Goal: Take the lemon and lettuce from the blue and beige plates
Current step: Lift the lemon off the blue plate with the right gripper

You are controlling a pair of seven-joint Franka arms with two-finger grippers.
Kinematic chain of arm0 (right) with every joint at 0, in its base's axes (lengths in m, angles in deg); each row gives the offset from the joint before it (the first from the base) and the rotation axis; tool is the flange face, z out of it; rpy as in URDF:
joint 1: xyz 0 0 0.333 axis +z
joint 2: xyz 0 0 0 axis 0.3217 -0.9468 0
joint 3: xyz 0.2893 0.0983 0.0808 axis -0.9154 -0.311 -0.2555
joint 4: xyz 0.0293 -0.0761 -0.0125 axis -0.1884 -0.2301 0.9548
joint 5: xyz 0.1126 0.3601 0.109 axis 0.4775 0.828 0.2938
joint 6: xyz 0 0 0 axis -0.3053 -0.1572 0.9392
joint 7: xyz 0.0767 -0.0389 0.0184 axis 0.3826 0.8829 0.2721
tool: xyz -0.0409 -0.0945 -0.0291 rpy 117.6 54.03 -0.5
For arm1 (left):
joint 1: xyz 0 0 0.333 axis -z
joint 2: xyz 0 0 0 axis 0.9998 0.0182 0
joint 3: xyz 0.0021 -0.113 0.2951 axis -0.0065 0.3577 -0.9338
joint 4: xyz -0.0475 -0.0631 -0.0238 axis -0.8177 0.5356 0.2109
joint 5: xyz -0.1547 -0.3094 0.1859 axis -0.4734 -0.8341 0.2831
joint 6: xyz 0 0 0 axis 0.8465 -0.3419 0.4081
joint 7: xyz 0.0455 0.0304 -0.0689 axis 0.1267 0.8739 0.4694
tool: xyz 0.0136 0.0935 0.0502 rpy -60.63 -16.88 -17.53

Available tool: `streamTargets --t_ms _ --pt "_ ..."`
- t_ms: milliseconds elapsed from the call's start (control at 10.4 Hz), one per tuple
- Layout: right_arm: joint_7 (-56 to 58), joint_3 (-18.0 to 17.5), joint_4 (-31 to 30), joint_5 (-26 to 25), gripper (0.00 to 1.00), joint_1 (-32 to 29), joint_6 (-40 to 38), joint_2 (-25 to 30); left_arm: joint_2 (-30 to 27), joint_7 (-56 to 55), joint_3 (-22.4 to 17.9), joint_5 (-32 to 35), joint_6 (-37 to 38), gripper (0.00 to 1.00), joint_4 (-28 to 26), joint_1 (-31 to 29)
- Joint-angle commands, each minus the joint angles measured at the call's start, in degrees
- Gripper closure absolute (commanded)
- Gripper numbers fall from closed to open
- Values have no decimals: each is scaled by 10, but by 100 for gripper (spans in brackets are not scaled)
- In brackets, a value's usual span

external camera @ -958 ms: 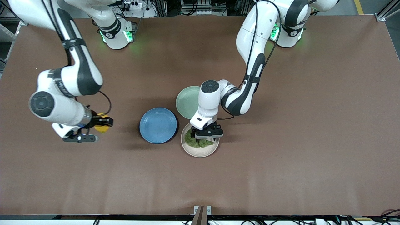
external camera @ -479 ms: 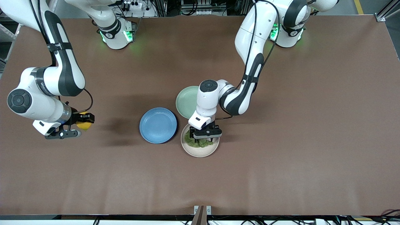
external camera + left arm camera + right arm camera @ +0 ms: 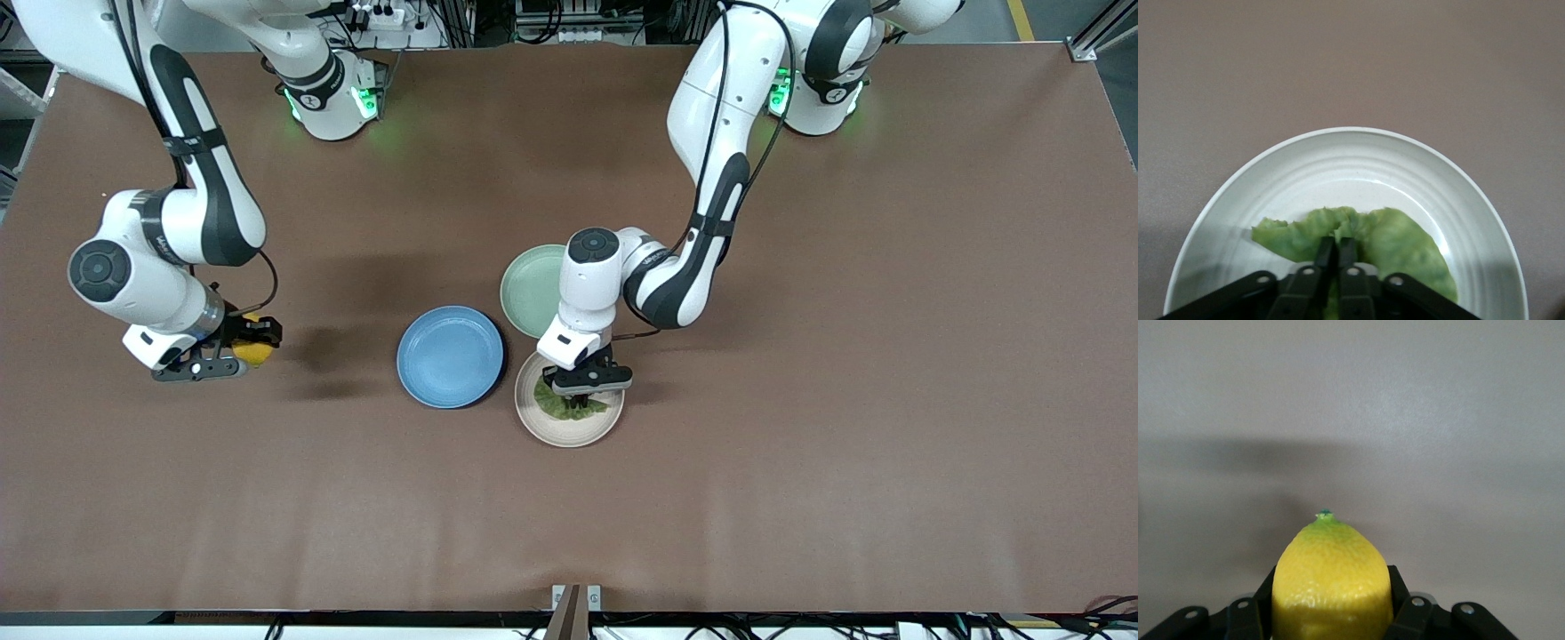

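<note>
My right gripper (image 3: pixel 252 340) is shut on the yellow lemon (image 3: pixel 256 353) and holds it above the bare table toward the right arm's end; the lemon (image 3: pixel 1331 583) fills its jaws in the right wrist view. My left gripper (image 3: pixel 582 396) is down in the beige plate (image 3: pixel 569 431), shut on the green lettuce (image 3: pixel 562 405). In the left wrist view the fingers (image 3: pixel 1325 257) pinch a fold of the lettuce (image 3: pixel 1401 247) on the plate (image 3: pixel 1358 160). The blue plate (image 3: pixel 451 356) lies empty beside the beige plate.
A pale mint-green plate (image 3: pixel 532 289) lies just farther from the front camera than the beige plate, partly under the left arm's wrist. The brown table (image 3: pixel 800 400) stretches around the plates.
My right gripper with the lemon swung out toward the table's end, then came partly back. My left gripper sank onto the lettuce and closed on it, bunching the leaf.
</note>
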Motion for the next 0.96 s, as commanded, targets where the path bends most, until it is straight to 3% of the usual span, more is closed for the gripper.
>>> streamTargets --t_ms 0,575,862 --pt "6 9 -11 3 56 12 24 -8 9 -24 -6 11 -5 100 13 5" --pt "5 9 -11 3 54 12 85 -63 -27 -25 -5 -2 -2 100 8 4" --pt "0 9 -9 7 42 12 111 -85 -63 -23 -5 -5 27 100 2 -2"
